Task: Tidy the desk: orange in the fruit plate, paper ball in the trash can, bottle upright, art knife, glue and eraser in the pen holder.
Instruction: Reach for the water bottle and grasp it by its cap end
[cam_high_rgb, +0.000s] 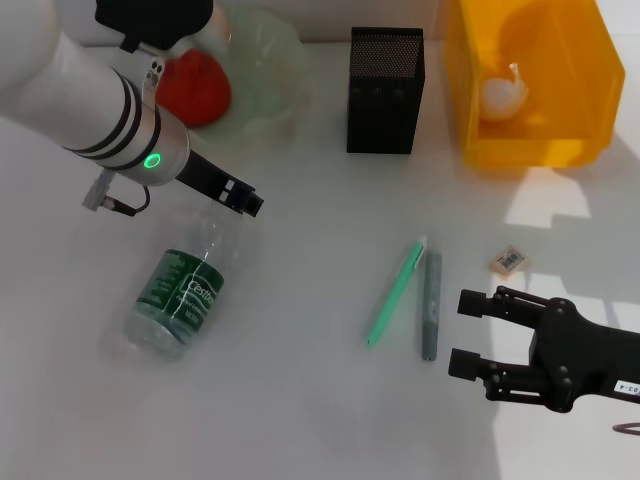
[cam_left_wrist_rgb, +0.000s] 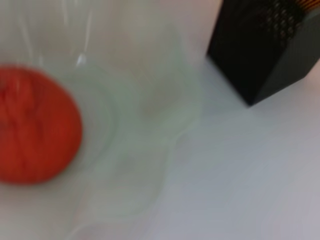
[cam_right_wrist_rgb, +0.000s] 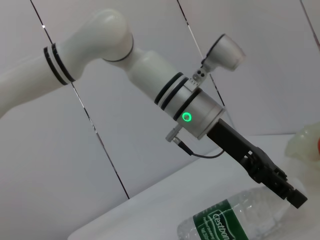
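The orange (cam_high_rgb: 196, 86) lies in the pale-green fruit plate (cam_high_rgb: 268, 60) at the back left; the left wrist view shows the orange (cam_left_wrist_rgb: 35, 132), the plate (cam_left_wrist_rgb: 165, 165) and the pen holder (cam_left_wrist_rgb: 270, 50). The paper ball (cam_high_rgb: 503, 92) sits in the orange-yellow trash can (cam_high_rgb: 580, 110). The bottle (cam_high_rgb: 185, 285) lies on its side at the left; it also shows in the right wrist view (cam_right_wrist_rgb: 235, 225). My left gripper (cam_high_rgb: 252, 204) hovers half open above its cap end and holds nothing. The eraser (cam_high_rgb: 509, 261) lies just beyond my open right gripper (cam_high_rgb: 472, 332).
The black mesh pen holder (cam_high_rgb: 385, 90) stands at the back centre. A green pen-shaped tool (cam_high_rgb: 395, 293) and a grey one (cam_high_rgb: 431, 305) lie side by side mid-table, left of the right gripper. Bright sunlight falls on the table at the right.
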